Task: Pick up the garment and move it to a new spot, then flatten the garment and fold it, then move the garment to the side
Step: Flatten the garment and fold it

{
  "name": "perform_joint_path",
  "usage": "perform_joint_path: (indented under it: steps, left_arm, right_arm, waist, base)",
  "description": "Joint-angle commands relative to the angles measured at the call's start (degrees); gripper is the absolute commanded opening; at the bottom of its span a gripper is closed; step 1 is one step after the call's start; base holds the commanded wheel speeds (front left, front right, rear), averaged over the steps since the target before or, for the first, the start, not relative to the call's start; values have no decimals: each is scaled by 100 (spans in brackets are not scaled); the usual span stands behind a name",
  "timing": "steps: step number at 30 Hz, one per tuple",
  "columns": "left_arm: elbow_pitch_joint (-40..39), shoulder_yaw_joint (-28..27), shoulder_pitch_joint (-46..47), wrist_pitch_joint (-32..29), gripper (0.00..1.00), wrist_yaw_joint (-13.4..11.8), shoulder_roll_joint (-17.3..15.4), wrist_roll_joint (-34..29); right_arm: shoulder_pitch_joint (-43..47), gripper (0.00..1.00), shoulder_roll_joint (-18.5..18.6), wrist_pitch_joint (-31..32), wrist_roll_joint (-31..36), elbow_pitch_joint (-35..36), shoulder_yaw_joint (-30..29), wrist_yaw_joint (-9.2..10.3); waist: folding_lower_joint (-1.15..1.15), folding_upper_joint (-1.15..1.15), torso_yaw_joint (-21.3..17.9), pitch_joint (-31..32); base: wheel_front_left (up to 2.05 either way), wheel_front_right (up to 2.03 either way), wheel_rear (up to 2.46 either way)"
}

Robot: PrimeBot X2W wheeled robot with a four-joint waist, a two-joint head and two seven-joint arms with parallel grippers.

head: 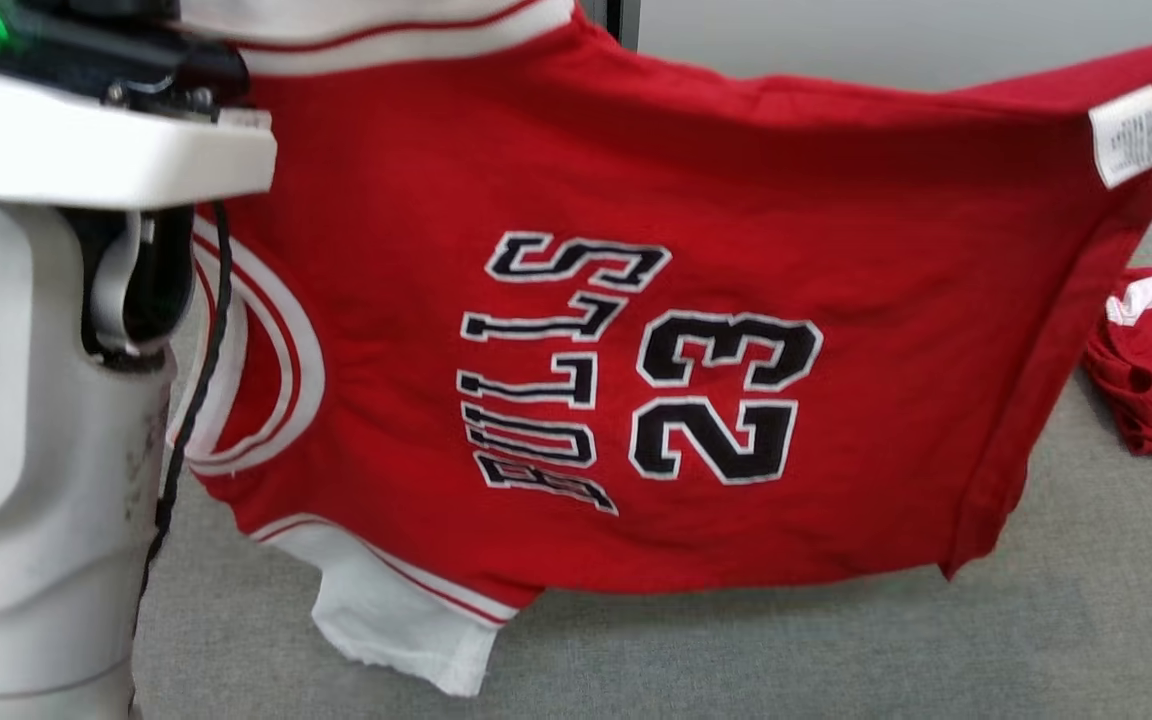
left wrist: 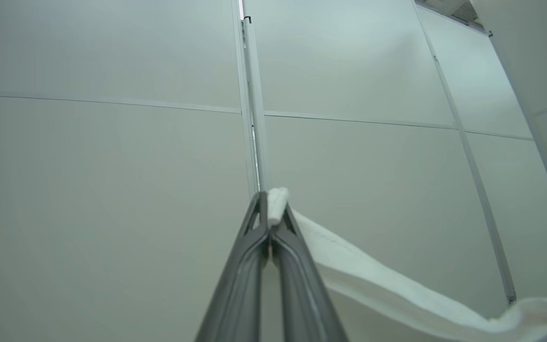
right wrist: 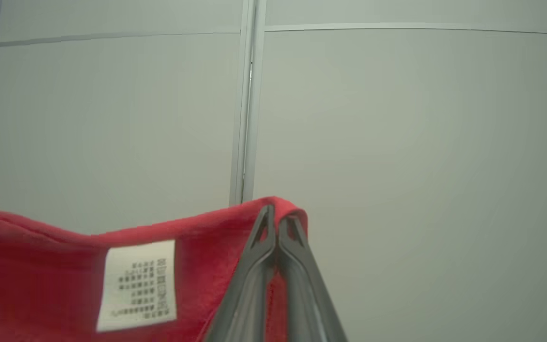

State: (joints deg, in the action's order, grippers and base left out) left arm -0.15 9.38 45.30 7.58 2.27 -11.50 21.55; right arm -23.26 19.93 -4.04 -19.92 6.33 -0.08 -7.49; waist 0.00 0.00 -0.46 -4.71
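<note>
left hand [left wrist: 269, 213] and right hand [right wrist: 279, 223] pinch garment [head: 556, 400] edges aloft.

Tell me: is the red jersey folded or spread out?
Spread out. The red jersey hangs stretched, left gripper shut on its white trim, right gripper shut on its red corner.

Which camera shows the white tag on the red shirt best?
The right wrist view: the tag is close and large, its print lines visible. The head view shows it small at the shirt's upper right edge. The left wrist view shows the shirt's white trim in the left gripper.
</note>
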Motion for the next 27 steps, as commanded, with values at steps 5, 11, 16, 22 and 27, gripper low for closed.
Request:
perform_joint_path:
  steps: [5, 11, 16, 22, 27]
  left_arm:
    - [1398, 13, 1224, 450, 0, 188, 87, -14]
    - [2563, -180, 2307, 716, 0, 228, 133, -77]
    - [3856, -360, 2903, 760, 0, 235, 233, -117]
    - [4884, -541, 2548, 752, 0, 268, 502, -13]
    - [5523, -736, 1976, 755, 0, 317, 706, 145]
  right_arm:
    - [-1365, 0, 101, -157, -269, -874, 468, 0]
    - [-2786, 0, -28, -490, -426, -1957, 1045, 0]
    - [-4085, 0, -358, -892, -510, -3554, 1759, 0]
    - [-4592, 0, -595, -1068, -710, -5074, 2571, 1]
    - [-4404, 0, -837, -1103, -977, -6001, 3212, 1]
  waist:
    - [0, 0, -14, -504]
    - [0, 0, -152, -715]
    - [0, 0, -161, -963]
    - [0, 0, -8, -1405]
    - [0, 0, 41, -1683]
  base:
    - [0, 0, 0]
    - [0, 0, 0]
    - [0, 0, 0]
    - [0, 0, 0]
    - [0, 0, 0]
